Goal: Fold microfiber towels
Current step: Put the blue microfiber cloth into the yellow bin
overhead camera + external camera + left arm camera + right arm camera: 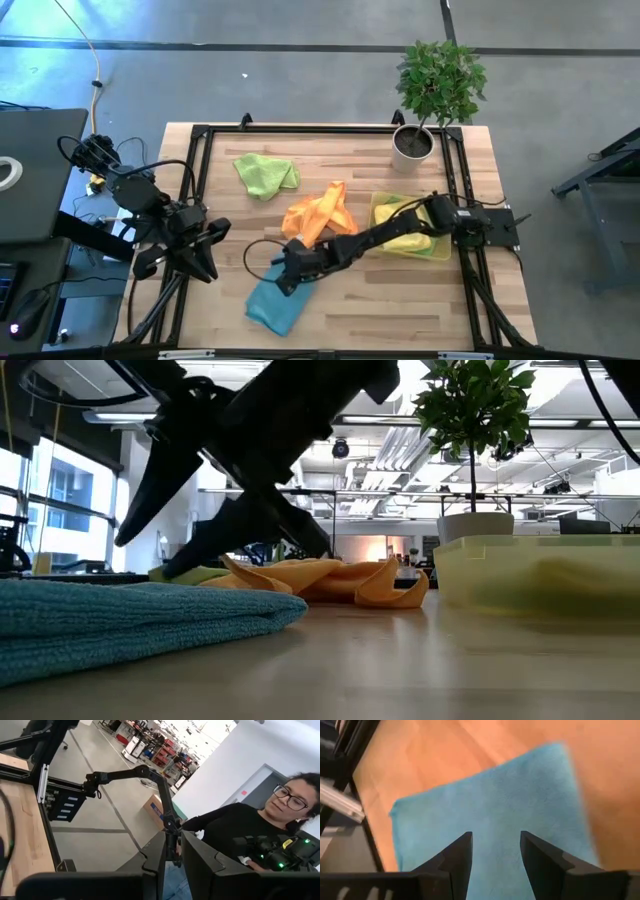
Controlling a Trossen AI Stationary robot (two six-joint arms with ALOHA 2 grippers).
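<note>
right hand point(496, 851): released, the two fingers stand apart with nothing between them, just above the teal towel point(276, 302), at its far edge.
left hand point(203, 262): waits at the left edge of the surface point(380, 310), off the towels; i cannot tell if it is released or clenched.
teal towel: lies folded and flat at the near middle of the surface, under the right hand; its near corner is close to the near edge.
orange towel point(318, 213): crumpled in the middle of the surface, just beyond the right hand and under the right arm's forearm.
green towel point(266, 174): crumpled, far left, well apart from the others.
yellow towels point(412, 240): lie in a clear bin point(381, 205) on the right, partly hidden by the right arm.
plant pot point(412, 145): stands at the far right corner, near the bin.
risk one: when the right hand lifts away, a finger can catch the soft top layer and pull the fold open.
risk two: the arm passes low over the orange towel, so a sideways move may drag it onto the teal one.
risk three: a push toward the near side may slide the teal towel over the edge.
</note>
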